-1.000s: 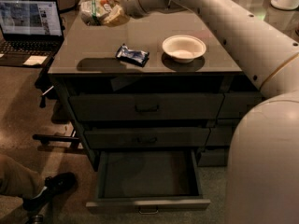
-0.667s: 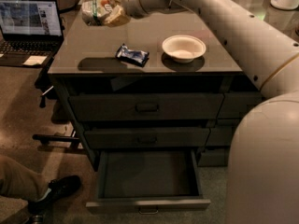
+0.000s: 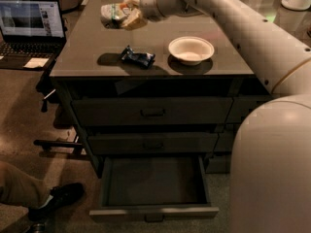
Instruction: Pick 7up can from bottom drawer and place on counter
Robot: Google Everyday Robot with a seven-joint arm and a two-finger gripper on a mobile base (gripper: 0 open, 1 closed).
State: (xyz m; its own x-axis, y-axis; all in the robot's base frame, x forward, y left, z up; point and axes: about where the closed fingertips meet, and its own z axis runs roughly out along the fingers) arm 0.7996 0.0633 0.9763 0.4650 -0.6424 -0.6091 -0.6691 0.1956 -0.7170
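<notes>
Gripper (image 3: pixel 126 14) sits high over the far left part of the counter (image 3: pixel 77 52), at the end of the cream-coloured arm (image 3: pixel 243 28) that reaches in from the right. Its tan fingers (image 3: pixel 135 19) are clamped on the 7up can (image 3: pixel 111 12), which lies sideways in the grasp, silver end pointing left and a green band visible on its body. The can appears to be held off the surface rather than resting on it; contact cannot be ruled out from this angle. A dark patch (image 3: pixel 108 59) lies on the counter nearer the front edge, touching the left side of a dark blue snack wrapper (image 3: pixel 139 57). A white bowl (image 3: pixel 191 49) stands upright to the right of the wrapper, apart from it. Below the counter, the top drawer (image 3: pixel 150 111) and middle drawer (image 3: pixel 153 143) are closed. The bottom drawer (image 3: pixel 121 212) is pulled out toward the camera, lighter front panel at the lower edge of the view. To the left of the cabinet, an open laptop (image 3: pixel 31 23) has its screen lit. A person's leg and black shoe (image 3: pixel 58 198) are on the floor at lower left. The robot's rounded body (image 3: pixel 272 169) fills the lower right.
</notes>
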